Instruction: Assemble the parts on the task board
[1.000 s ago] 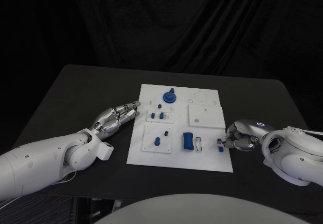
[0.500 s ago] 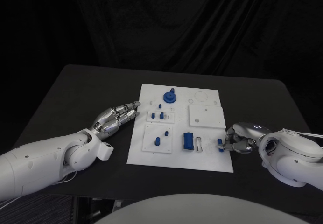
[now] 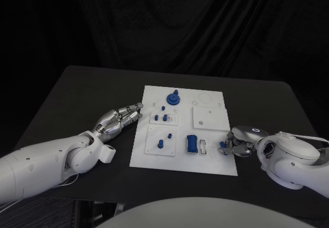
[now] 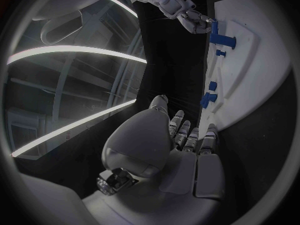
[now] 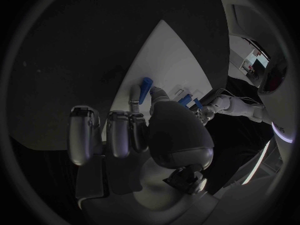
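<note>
As the head view looks down on the black surface (image 3: 82, 90), the right robot hand (image 3: 237, 144) pinches a small blue part (image 3: 223, 145) at the right edge of the task board (image 3: 185, 164), beside the blue block (image 3: 192, 144); placing this piece seems the step in hand. In the left wrist view, the left robot hand (image 4: 181, 140) lies empty with fingers loosely straight, just beside the board. In the right wrist view the pinched part (image 5: 145, 89) touches the board, so next it likely needs aligning and pressing into its seat.

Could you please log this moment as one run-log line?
left hand: open, resting beside task board | right hand: pinching small blue part at board's right edge
</note>
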`<action>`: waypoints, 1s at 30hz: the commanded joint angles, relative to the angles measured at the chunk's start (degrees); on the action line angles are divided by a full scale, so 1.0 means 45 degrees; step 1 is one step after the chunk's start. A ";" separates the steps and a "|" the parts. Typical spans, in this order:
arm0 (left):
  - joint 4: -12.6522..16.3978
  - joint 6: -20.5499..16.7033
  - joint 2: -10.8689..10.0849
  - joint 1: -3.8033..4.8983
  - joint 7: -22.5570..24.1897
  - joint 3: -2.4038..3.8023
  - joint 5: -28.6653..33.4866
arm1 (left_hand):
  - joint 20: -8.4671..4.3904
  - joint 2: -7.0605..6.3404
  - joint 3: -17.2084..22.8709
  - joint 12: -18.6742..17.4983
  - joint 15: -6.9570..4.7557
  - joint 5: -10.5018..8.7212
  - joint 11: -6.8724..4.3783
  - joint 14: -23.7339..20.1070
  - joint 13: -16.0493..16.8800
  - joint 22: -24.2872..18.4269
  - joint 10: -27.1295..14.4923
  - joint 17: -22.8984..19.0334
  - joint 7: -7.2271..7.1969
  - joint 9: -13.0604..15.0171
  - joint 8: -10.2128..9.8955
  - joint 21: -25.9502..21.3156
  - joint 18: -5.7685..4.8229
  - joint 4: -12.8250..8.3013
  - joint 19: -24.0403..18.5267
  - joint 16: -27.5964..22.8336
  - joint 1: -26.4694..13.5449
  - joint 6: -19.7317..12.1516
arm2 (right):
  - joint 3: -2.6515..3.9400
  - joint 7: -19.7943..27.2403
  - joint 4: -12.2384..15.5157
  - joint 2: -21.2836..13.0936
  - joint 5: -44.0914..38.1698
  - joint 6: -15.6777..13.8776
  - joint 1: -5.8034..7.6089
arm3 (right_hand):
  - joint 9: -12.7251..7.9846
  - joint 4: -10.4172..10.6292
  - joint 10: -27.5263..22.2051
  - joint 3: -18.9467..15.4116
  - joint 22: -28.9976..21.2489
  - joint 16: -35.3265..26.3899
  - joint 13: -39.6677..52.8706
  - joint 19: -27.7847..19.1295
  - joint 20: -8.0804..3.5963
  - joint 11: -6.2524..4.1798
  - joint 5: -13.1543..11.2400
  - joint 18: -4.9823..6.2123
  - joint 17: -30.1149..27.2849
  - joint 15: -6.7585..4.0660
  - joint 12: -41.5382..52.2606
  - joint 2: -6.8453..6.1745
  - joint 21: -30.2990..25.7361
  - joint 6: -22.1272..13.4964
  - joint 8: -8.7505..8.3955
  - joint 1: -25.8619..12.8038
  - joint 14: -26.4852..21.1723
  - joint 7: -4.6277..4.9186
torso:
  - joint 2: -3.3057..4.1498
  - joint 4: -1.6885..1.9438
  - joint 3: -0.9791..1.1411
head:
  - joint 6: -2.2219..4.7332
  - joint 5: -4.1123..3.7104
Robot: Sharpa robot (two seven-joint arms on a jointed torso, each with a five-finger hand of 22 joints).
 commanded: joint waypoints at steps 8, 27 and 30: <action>-0.0014 0.0174 0.0030 -0.0025 0.0479 0.0008 0.0040 | 0.0061 -0.0029 0.0028 0.0052 0.0124 0.0076 0.0113 -0.0003 0.0009 -0.0017 0.0004 -0.0011 0.0040 0.0005 0.0039 0.0072 0.0153 -0.0027 0.0057 -0.0086 0.0148 -0.0014 | -0.0086 -0.0198 -0.0274 0.0261 -0.0045 0.0641 -0.0286 | -0.1465 -0.0900 0.1340 0.1026 0.2723 -0.0121 0.3348 0.0474 -0.0010 0.0036 0.2209 0.0067 0.1409 0.0047 0.0034 -0.0006 -0.0319 -0.0094 -0.0517 0.1589 0.0922 0.0017 | 0.0030 0.0007 0.0000 | -0.0001 -0.0028; 0.0009 0.0161 -0.0015 -0.0039 0.0449 0.0008 0.0040 | 0.0071 -0.0020 0.0045 0.0058 0.0141 0.0088 0.0135 -0.0003 0.0009 -0.0016 0.0004 -0.0011 0.0045 -0.0001 0.0028 0.0073 0.0150 -0.0043 0.0059 -0.0086 0.0168 -0.0051 | -0.0069 0.0728 0.0385 -0.0121 0.4959 -0.0973 -0.0194 | -0.2081 -0.2173 0.1340 0.7275 0.2731 -0.0072 0.3348 0.0497 0.0184 0.0276 0.0273 0.0068 0.1535 0.0258 0.0034 -0.1599 -0.0347 0.0039 -0.0517 0.0453 0.0951 0.0288 | 0.0018 0.0013 0.0016 | -0.0001 0.0079; 0.0005 0.0161 -0.0007 -0.0040 0.0439 0.0008 0.0040 | 0.0071 -0.0020 0.0045 0.0058 0.0141 0.0088 0.0135 -0.0003 0.0009 -0.0016 0.0004 -0.0011 0.0045 -0.0001 0.0028 0.0073 0.0150 -0.0043 0.0059 -0.0086 0.0168 -0.0051 | -0.0067 0.0974 0.0553 -0.0255 0.6525 -0.1241 0.0026 | -0.2086 -0.2195 0.1340 0.7401 0.2730 -0.0058 0.3348 0.0499 0.0184 0.0282 0.0266 0.0068 0.1564 0.0261 0.0034 -0.1608 -0.0348 -0.0006 -0.0507 0.0308 0.0958 0.0298 | 0.0013 0.0014 0.0019 | -0.0001 0.0076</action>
